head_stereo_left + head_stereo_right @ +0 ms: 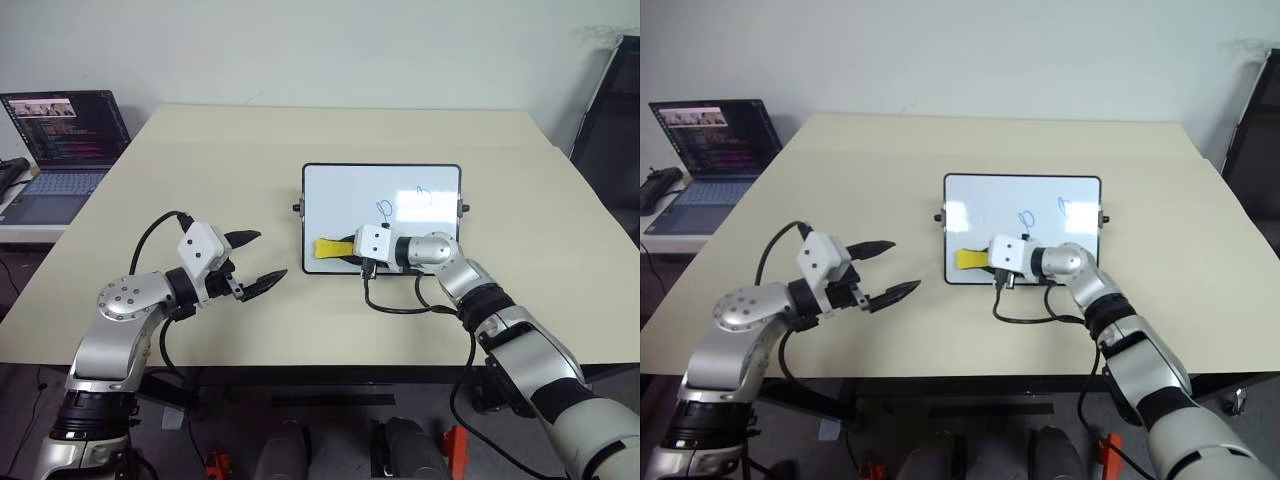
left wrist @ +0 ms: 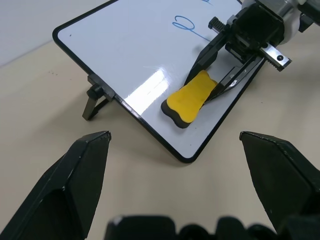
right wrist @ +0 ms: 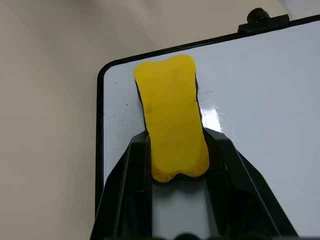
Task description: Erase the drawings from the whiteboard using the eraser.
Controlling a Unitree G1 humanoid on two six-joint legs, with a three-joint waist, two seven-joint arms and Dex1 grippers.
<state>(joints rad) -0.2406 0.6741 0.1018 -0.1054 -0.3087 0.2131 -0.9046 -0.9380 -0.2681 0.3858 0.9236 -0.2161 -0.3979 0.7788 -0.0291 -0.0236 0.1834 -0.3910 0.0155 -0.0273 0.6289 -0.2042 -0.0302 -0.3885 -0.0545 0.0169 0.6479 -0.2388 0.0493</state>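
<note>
The whiteboard sits propped on small legs in the middle of the table, black-framed with small knobs on its short sides. Two blue drawings sit on its right half, one loop and a fainter scribble beside it. My right gripper is shut on the yellow eraser, which rests over the board's near left corner. The eraser's dark underside faces the board. My left gripper hovers open over bare table to the left of the board, holding nothing.
A laptop stands open on a side desk at the far left. A dark chair or frame stands past the table's right edge. Bare table surrounds the board.
</note>
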